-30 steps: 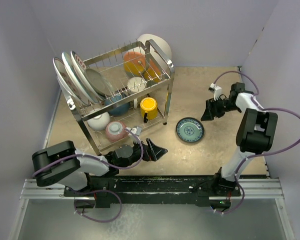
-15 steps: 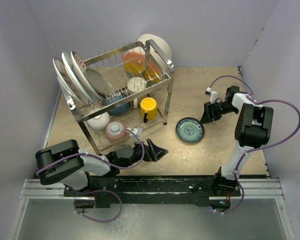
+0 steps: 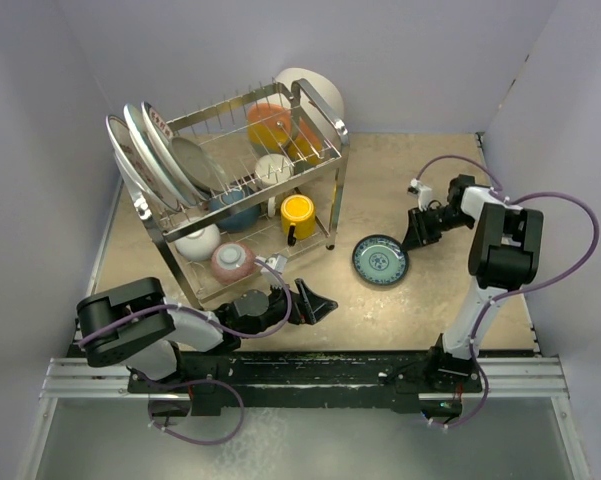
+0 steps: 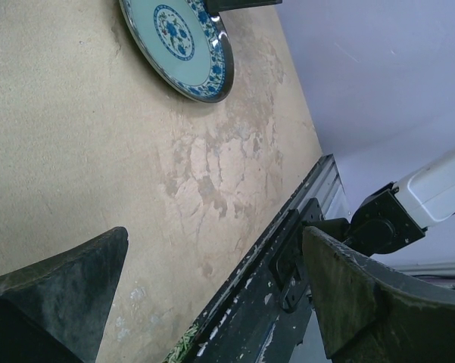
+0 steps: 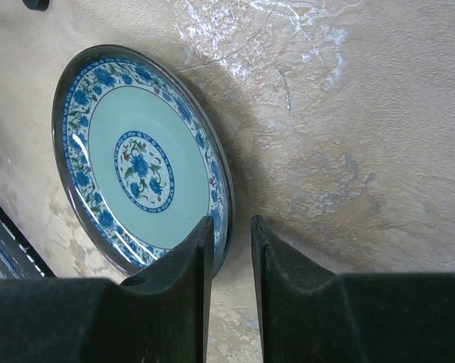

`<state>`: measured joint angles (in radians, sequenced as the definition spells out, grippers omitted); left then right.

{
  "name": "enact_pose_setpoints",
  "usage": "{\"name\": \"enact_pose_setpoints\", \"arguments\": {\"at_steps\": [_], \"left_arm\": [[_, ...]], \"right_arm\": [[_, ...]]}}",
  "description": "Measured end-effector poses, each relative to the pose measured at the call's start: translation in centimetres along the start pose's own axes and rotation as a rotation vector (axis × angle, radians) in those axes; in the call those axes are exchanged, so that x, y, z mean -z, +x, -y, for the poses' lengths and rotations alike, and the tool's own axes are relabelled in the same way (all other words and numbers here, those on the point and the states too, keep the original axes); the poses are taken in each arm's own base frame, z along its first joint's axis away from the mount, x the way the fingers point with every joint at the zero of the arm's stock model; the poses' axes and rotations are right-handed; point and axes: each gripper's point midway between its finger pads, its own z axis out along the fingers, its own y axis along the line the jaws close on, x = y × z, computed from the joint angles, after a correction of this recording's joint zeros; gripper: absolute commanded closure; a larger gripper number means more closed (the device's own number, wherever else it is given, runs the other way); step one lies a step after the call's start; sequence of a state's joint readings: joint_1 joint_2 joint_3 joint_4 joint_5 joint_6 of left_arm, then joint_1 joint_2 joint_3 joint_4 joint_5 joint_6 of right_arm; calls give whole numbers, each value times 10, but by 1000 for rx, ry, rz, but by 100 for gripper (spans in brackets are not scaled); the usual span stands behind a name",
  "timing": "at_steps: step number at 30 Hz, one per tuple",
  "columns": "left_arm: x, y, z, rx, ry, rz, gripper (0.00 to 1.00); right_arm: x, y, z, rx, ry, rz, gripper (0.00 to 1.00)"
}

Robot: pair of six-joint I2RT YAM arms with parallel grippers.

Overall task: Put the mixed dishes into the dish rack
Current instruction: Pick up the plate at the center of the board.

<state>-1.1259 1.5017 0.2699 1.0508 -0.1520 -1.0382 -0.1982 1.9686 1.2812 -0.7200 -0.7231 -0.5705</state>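
Down to one loose dish. Finds the teal plate (image 3: 380,260) flat on the bench (image 3: 380,190), just right of the dish rack (image 3: 235,190) and clear of its legs. Holds the right tool (image 3: 417,232) low at the plate's right rim, jaws narrowed to a slit and gripping nothing. In the right wrist view, lines that slit up roughly with the raised blue-patterned edge. Rests the left tool (image 3: 315,303) low by the rack's front leg, jaws spread wide, empty.

Most likely goes wrong at the pinch. With so thin a gap, risks riding one jaw onto the rim instead of straddling it, and so shoving the plate across the bench toward the rack legs or the left tool. Risks also a shallow bite on a glazed, sloping lip, then slipping out on the lift and dropping back onto the bench. Cannot tell from these views about room under the rim for the lower jaw.

Further on, risks trouble at the rack itself: a crowded upper tier, with standing plates (image 3: 150,150) at the left and orange dishes (image 3: 270,125) at the right. Slotting in at a tilt could knock a standing plate or catch a wire. Calls for closing on the rim now, a bite well past the lip, and a slow lift.
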Motion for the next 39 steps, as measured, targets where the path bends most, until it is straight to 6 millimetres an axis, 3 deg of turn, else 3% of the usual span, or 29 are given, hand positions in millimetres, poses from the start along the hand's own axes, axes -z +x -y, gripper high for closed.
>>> {"name": "enact_pose_setpoints", "arguments": {"at_steps": [8,16,23,33,39], "left_arm": [[0,1,0,1,3,-4,1],[-2,5,-2,2,3,-14,1],[-2,5,-1,10,11,-16,1],[-5,5,2,-47,14,-26,1],[-17,-12,20,-172,20,-2,1]], "right_arm": [[-5,3,2,-13,-10,-14,80],[-4,3,1,-22,-16,-18,100],[-1,-1,-9,-7,-61,-9,100],[17,-14,-44,142,-204,52,100],[40,-27,-75,271,-265,127,100]]}}
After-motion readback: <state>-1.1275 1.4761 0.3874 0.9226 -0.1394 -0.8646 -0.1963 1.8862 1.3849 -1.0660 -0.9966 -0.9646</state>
